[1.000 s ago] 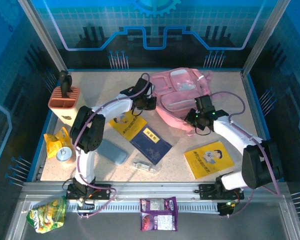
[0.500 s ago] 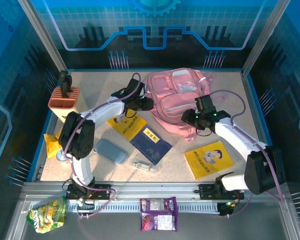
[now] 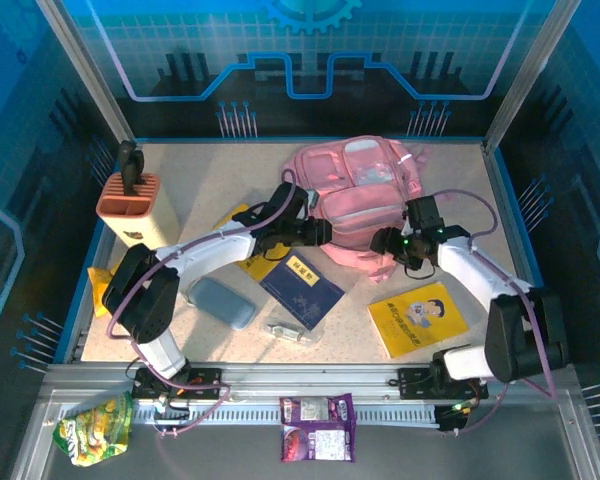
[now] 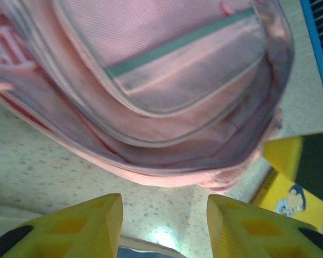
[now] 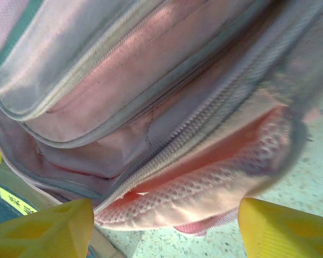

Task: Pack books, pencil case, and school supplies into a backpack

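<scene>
Now, your left hand (image 4: 164, 207) and right hand (image 5: 167, 217) both gape empty at the near rim of the backpack (image 3: 355, 195), far back on the worktop (image 3: 210, 180). With nothing gripping that slack mouth, it may sag shut and snag the books (image 3: 302, 290) lying just before it.
</scene>
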{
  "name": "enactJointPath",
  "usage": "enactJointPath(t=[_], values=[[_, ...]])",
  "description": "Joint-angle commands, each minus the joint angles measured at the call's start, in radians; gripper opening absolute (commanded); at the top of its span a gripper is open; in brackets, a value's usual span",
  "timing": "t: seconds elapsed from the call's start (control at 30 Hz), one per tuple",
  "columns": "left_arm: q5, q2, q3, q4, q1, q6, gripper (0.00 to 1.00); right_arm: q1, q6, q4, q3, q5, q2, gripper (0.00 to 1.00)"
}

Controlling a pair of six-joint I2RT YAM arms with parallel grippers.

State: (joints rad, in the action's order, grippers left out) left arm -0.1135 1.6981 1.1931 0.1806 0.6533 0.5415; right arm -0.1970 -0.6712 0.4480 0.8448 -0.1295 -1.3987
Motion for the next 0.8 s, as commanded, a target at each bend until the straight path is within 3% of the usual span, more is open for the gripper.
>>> enactJointPath(t=[0.0,0.3,0.57,0.77], values=[[0.008,-0.042,-0.036,-0.062,0.014,0.058,0.46,-0.028,0.042,-0.08,0.023,-0.085,-0.064,0.73],[0.017,-0.107,-0.103,-0.103,0.036,0.125,0.46,-0.127,0.022,-0.127,0.067,-0.109,-0.092,0.78],[-0.021,-0.132,-0.154,-0.162,0.115,0.182,0.47,-0.122,0.008,0.258,0.04,0.118,0.141,0.91],[-0.035,-0.076,-0.186,-0.296,0.206,0.267,0.54,-0.09,-0.057,0.394,-0.113,0.24,0.36,1.0]])
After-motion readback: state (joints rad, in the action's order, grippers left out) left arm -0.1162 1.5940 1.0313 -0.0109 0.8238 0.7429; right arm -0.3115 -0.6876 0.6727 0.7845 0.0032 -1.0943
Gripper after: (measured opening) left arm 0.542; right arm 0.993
